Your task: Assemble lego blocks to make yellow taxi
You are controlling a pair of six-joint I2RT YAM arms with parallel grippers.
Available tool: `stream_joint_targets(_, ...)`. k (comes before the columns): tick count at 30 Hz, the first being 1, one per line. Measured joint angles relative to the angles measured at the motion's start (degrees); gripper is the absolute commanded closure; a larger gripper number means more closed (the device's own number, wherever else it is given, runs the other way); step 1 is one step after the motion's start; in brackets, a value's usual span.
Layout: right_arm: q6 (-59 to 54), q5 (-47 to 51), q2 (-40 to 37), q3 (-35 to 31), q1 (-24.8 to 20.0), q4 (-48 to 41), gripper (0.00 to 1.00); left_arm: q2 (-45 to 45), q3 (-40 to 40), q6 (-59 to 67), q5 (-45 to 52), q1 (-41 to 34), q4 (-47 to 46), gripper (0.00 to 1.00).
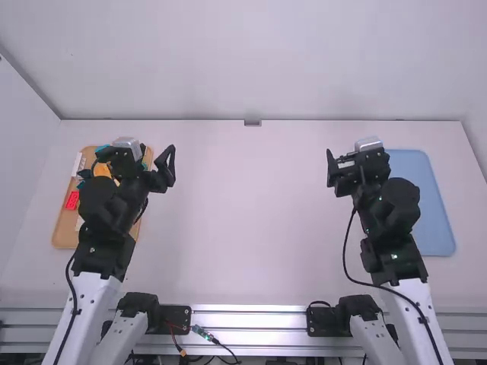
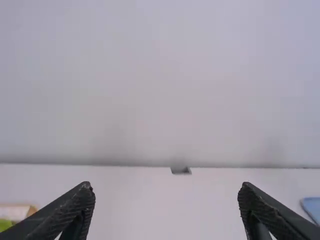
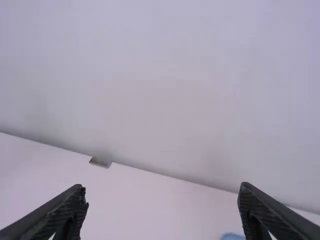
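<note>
Left gripper [image 2: 166,187] and right gripper [image 3: 162,186], each at the end of its raised arm and each with its two fingers spread apart, holding nothing. The left gripper is over the tan-orange rectangular tray [image 1: 64,232], which lies along the left edge of the white table [image 1: 243,228]. The tray carries the building pieces, among them a red plastic block [image 1: 72,200] at its left edge, an orange-yellow block [image 1: 102,169] toward its far edge and a bright green block [image 2: 4,224]. The right gripper stands beside the flat light-blue rectangular panel [image 1: 437,220] near the table's right edge. Assembly is judged to be at its outset; the likely next step is picking a first piece from the tray.

Probable sources of failure: the pieces lie close together, so a wide-open descent could nudge neighbours or pinch two at once. A block gripped askew would probably meet its mate with studs misaligned, and pressing then could tip or scatter the work. The left arm partly screens the tray from the high camera, which could favour a wrong choice of colour. Tray and panel lie at opposite sides, so a weakly held block could drop during transfer.
</note>
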Motion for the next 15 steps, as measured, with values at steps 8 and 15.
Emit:
stream_joint_targets(8,0.1,-0.1,8.0,7.9,-0.4,1.4,0.03,8.4,0.0,-1.9,-0.2,0.0,-0.6,0.06)
stream_joint_targets(15,2.8,-0.1,14.2,8.8,0.7,-0.2,0.01,14.3,0.0,-6.4,-4.4,0.0,-0.9,0.01)
